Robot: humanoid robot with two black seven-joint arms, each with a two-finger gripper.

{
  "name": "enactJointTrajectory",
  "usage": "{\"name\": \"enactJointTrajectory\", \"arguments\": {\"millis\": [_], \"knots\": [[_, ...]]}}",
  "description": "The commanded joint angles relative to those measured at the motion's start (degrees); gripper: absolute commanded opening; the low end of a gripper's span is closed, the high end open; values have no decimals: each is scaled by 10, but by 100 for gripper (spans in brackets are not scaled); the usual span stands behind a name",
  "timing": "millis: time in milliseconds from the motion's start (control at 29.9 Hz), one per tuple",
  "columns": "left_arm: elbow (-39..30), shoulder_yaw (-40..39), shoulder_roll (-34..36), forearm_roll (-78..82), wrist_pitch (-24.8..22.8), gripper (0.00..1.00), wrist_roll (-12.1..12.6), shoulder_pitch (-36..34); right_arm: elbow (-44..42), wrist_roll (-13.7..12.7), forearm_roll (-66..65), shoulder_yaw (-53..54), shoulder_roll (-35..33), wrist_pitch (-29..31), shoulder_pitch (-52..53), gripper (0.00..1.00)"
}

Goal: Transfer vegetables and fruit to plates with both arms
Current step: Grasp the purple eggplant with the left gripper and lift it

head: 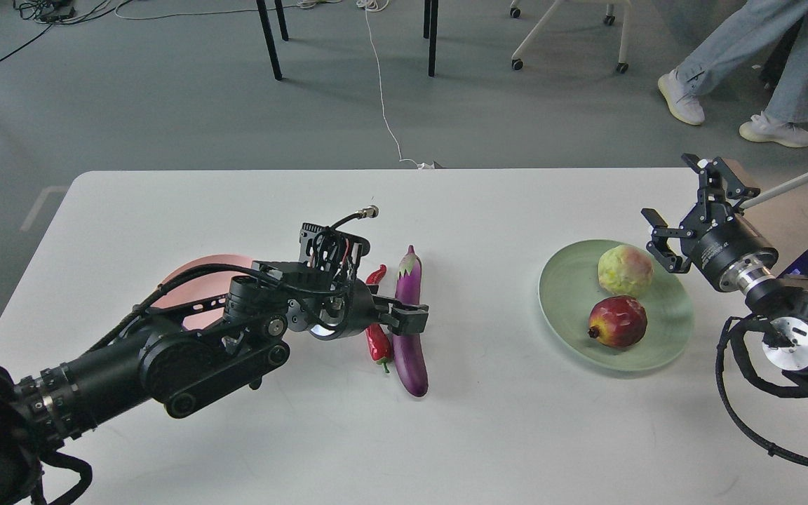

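Observation:
The purple eggplant and the red chili lie side by side at the table's middle. My left gripper is open and low over them, with its fingers across the eggplant's middle and hiding part of the chili. The pink plate lies left of them, mostly hidden behind my left arm. The green plate on the right holds the pale yellow-green fruit and the pomegranate. My right gripper is open and empty, raised by the green plate's far right rim.
The white table has its far edge at the top and its left corner rounded. Beyond it on the floor are chair legs, a white cable and a person's legs at upper right.

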Motion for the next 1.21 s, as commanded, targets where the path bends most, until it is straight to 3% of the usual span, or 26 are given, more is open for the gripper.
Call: {"name": "enactJointTrajectory", "arguments": {"millis": [0,201,301,402,536,703,1004,1172], "knots": [[0,0,-13,0,1,95,0,6,1,0,-1,0,0,0,0,97],[7,-2,-18,0,4,93,-1,16,4,0,-1,0,-1,-1,0,97],[7,-2,-18,0,4,85,-3,21,4,0,-2,0,-2,-1,0,97],[8,-3,-18,-1,4,69,-4,28,4,0,-3,-1,-1,-1,-1,97],[9,-5,-22,-1,5,30,3,32,4,0,-4,-1,-1,-2,-1,97],[9,-12,-28,-25,6,10,35,38,4,0,-4,-1,0,-2,-1,97],[-25,-18,-29,-125,50,9,59,24,4,0,-4,-1,0,-2,-2,97],[-57,-66,13,-196,58,9,69,5,4,0,-4,-1,3,-2,-3,97]]}}
